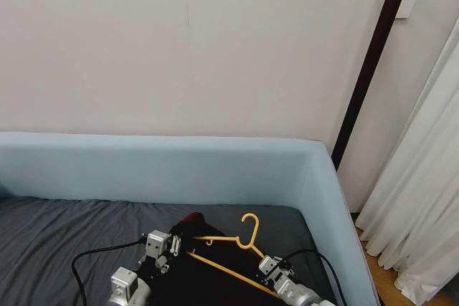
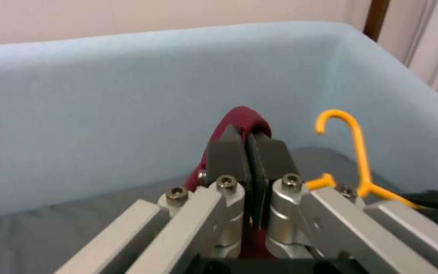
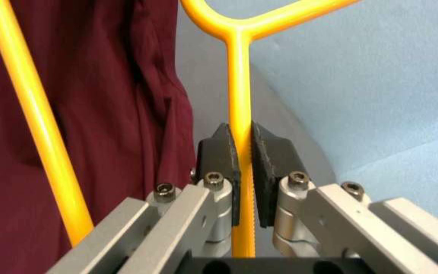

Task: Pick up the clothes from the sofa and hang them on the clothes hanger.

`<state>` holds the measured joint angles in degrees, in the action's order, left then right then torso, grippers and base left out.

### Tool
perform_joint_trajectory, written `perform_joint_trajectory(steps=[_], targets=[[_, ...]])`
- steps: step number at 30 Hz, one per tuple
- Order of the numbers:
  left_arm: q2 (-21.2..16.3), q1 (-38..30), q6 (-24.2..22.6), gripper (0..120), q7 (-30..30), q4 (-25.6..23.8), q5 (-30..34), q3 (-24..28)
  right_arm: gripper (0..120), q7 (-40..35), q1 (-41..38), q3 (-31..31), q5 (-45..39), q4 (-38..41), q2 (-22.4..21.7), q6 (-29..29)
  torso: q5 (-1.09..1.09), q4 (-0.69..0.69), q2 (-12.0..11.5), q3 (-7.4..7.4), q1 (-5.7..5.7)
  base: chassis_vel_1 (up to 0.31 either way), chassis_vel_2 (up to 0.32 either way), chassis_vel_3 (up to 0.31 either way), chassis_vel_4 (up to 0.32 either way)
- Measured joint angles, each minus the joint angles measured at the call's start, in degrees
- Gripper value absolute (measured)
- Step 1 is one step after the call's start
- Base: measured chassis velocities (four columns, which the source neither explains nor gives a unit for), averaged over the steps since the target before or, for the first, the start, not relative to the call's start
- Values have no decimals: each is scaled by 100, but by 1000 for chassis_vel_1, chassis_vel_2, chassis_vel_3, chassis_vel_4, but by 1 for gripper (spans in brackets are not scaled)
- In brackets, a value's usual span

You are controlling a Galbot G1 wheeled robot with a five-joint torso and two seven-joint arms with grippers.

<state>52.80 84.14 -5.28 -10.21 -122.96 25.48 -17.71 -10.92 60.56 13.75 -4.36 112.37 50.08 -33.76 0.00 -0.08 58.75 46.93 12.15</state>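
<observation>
Robot grippers work low over the grey seat cushion [image 1: 57, 234] of a pale blue upholstered sofa [image 1: 179, 170]. The left gripper [image 2: 248, 154] has its fingers pressed together on a raised fold of a dark red cloth garment [image 2: 238, 117], which pokes up just past the fingertips. This looks like a hold meant to lift the cloth clear of the cushion. The right gripper [image 3: 243, 154] pinches a straight bar of a thin yellow plastic hanger [image 3: 239, 85], just short of where the bar forks. It is one of the hanger's sloping shoulder arms. Holding it there seems meant to keep the hanger steady against the garment.

The garment hangs beside the right gripper's fingers, with a second yellow bar lying across it. The hanger's curved hook rises just beyond both grippers, towards the sofa's back. The right gripper is near the sofa's right-hand corner, with the left gripper well to its left. A dark upright pole [image 1: 369, 62], probably part of a clothes rack, stands well beyond them, past the sofa's arm, beside a white curtain [image 1: 423, 198].
</observation>
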Motion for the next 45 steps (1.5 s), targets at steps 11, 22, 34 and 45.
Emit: perform_joint_trajectory(steps=[11,22,34,45], targets=[[192,888,88,0,8,-779,-439,265,4,-291,-598,285,60,-711,309,-270,1,-1,0,0,0,0,0,0,0],[242,1186,363,0,150,-672,-959,464,4,-353,-759,14,128,-300,70,304,0,-1,0,0,0,0,0,0,0],[341,782,428,0,156,-605,-804,534,4,-257,-699,-108,844,-113,-18,789,-1,-1,0,0,0,0,0,0,0],[77,488,272,0,163,-740,-580,233,4,-36,-594,25,2232,-1043,217,1530,1,-1,0,0,0,0,0,0,0]])
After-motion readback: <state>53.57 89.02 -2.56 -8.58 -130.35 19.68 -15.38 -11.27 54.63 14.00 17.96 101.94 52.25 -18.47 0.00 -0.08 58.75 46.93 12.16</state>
